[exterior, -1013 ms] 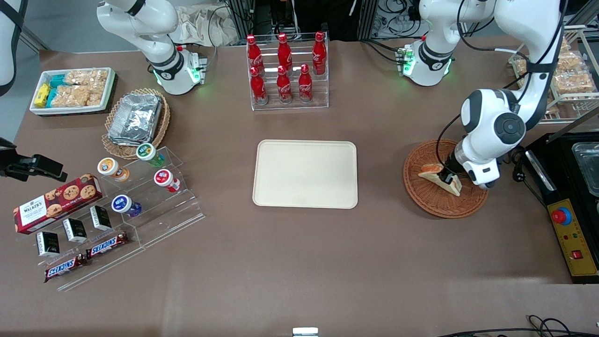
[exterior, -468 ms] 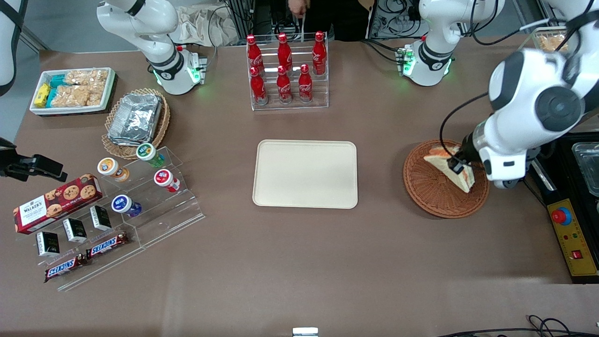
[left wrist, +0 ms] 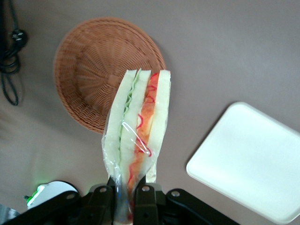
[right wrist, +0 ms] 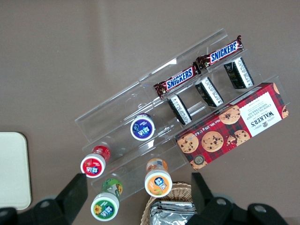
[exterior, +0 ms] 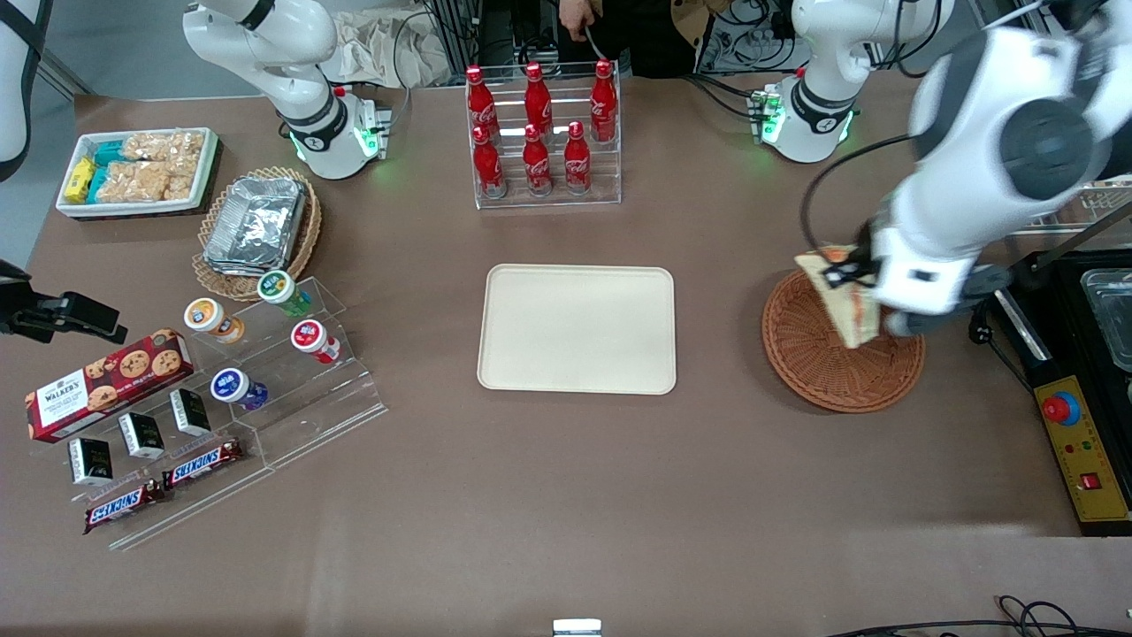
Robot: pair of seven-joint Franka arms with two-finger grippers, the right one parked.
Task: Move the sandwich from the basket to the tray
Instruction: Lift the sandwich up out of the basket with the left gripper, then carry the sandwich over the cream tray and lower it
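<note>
The gripper [left wrist: 125,194] is clamped on one end of the sandwich [left wrist: 137,131], its fingers [left wrist: 143,199] pressed against the clear wrap on either side. The sandwich hangs from that grip above the basket [exterior: 827,367], clear of the weave and no longer resting in it. In the wrist view the cut edge faces the camera, showing green and orange-red filling between the white bread slices. The basket itself holds nothing else that can be seen.

The tray [exterior: 577,328] lies flat on the table [exterior: 566,495], well apart from the basket, toward the parked arm's end. Its surface is bare.

Judgement: the pick-up step is complete and the carry step is in hand. The next move calls for travelling sideways from above the basket until the sandwich is over the tray, then lowering it until it meets the tray's floor before the fingers part. The grip is on one end only, so the free end may swing or sag; a steady, level carry is advisable.
</note>
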